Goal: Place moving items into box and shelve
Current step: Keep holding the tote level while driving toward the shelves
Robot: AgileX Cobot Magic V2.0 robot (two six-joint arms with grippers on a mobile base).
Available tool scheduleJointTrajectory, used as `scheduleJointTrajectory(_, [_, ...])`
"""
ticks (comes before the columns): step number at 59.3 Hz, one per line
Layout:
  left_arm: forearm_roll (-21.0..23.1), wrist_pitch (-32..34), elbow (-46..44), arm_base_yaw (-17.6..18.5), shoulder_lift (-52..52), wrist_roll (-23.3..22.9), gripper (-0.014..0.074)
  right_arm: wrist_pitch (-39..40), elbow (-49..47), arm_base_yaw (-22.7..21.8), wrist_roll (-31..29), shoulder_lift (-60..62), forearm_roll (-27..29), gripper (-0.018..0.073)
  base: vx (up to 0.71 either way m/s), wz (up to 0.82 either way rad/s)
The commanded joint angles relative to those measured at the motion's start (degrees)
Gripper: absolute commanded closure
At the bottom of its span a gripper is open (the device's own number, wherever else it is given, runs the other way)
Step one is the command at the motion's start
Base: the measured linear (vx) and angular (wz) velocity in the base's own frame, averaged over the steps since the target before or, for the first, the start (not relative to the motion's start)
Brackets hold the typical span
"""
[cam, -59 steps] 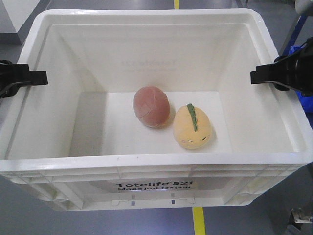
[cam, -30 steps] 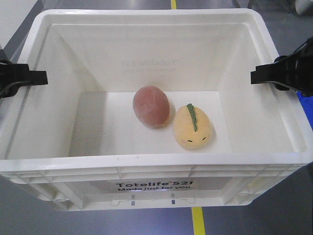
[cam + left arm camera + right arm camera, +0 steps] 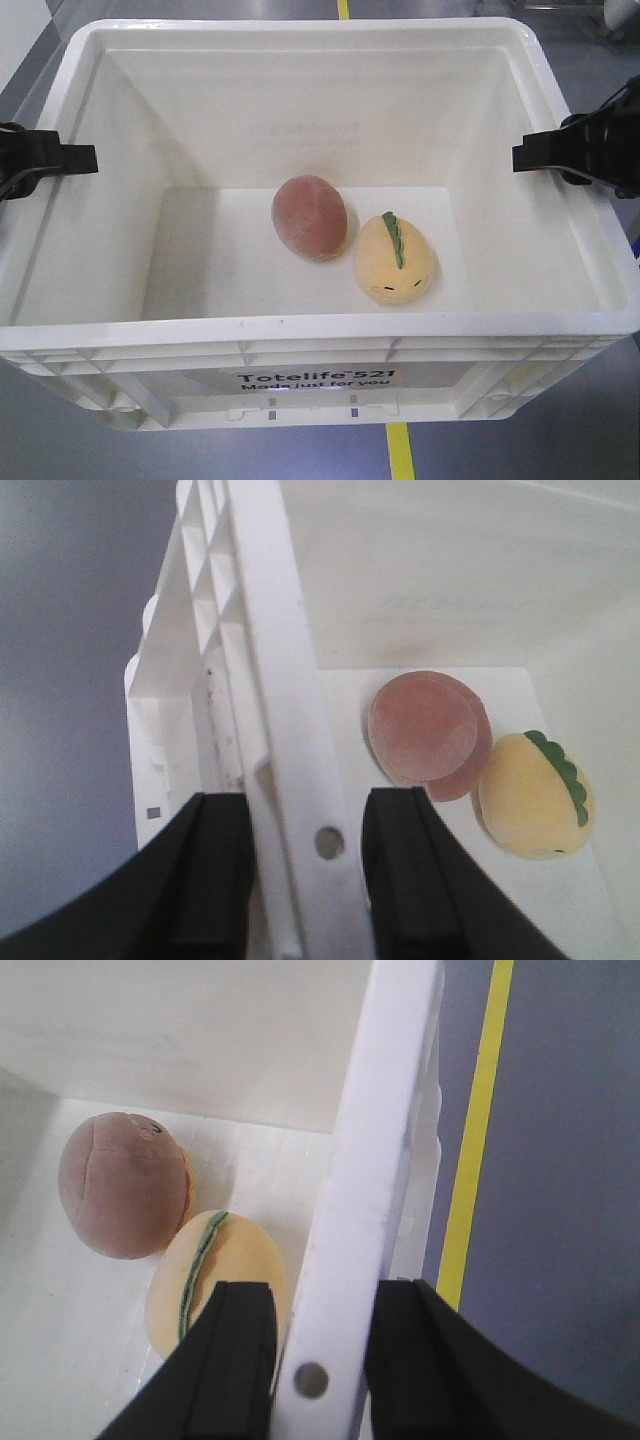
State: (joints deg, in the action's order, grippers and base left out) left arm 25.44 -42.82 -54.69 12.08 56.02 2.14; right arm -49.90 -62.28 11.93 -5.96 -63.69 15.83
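Observation:
The white box (image 3: 300,30) hangs above the floor between my two arms, its "Totelife 521" label facing the camera. Both moving items lie side by side on its bottom: the reddish-brown plush egg (image 3: 310,217) and, to its right, the yellow one with the green ridge (image 3: 395,260). My left gripper (image 3: 70,158) is shut on the left rim (image 3: 270,630), one finger inside the wall and one outside. On the right rim (image 3: 390,1110) my right gripper (image 3: 530,158) is clamped the same way. The wrist views show the brown egg (image 3: 425,730) (image 3: 120,1185) and the yellow egg (image 3: 535,795) (image 3: 230,1260) below.
Grey floor lies under the box, with a yellow line (image 3: 400,450) running under it front to back, the same yellow line (image 3: 470,1160) passing just outside the right wall. A pale wall or cabinet corner (image 3: 20,30) shows at the top left.
The floor behind the box has slid: the blue bin at the right has almost left the view and the yellow line has shifted slightly left. Box, toys and grippers keep their places in the frame.

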Motion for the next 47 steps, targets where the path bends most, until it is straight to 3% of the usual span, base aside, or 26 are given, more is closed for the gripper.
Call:
scheduleJointTrajectory(1, [4.68, 7.10, -2.59, 0.55, -1.61, 0.52, 0.0600, 6.52, -2.52, 0.02, -0.93, 1.64, 4.31, 0.0564, 0.49, -0.04])
scheduleJointTrajectory(47, [4.68, 7.09, -2.59, 0.55, -1.61, 0.52, 0.0600, 6.52, -2.52, 0.02, -0.93, 1.64, 4.31, 0.0564, 0.49, -0.02])
